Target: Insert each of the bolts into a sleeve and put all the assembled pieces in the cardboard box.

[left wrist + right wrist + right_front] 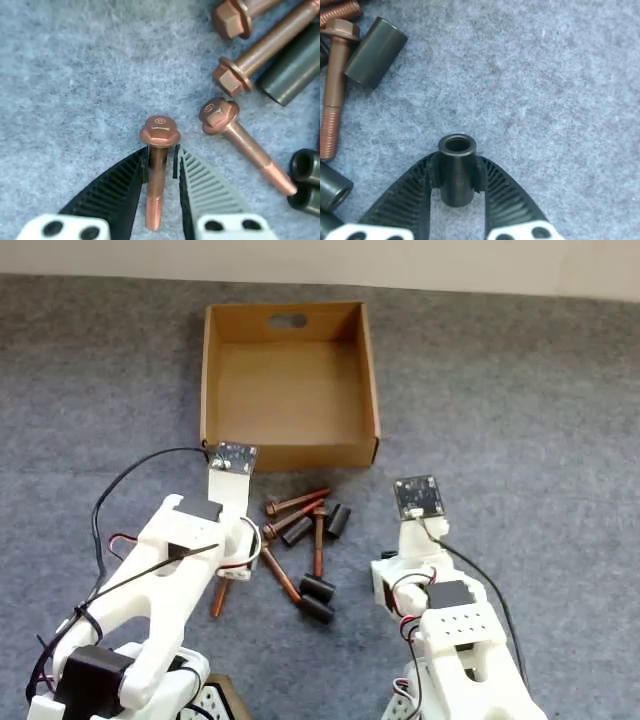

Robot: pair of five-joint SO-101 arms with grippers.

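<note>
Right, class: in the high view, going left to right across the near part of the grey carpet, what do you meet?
White left arm → lone copper bolt beneath it → slanted copper bolt → pair of black cylindrical sleeves → white right arm.

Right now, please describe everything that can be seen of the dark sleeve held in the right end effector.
The short dark grey metal sleeve is a plain smooth cylinder with a round bore, its open end facing the wrist camera. The right end effector is shut on it, one ribbed black finger against each side. Grey carpet lies beneath; whether they touch cannot be told. The bore looks empty.
</note>
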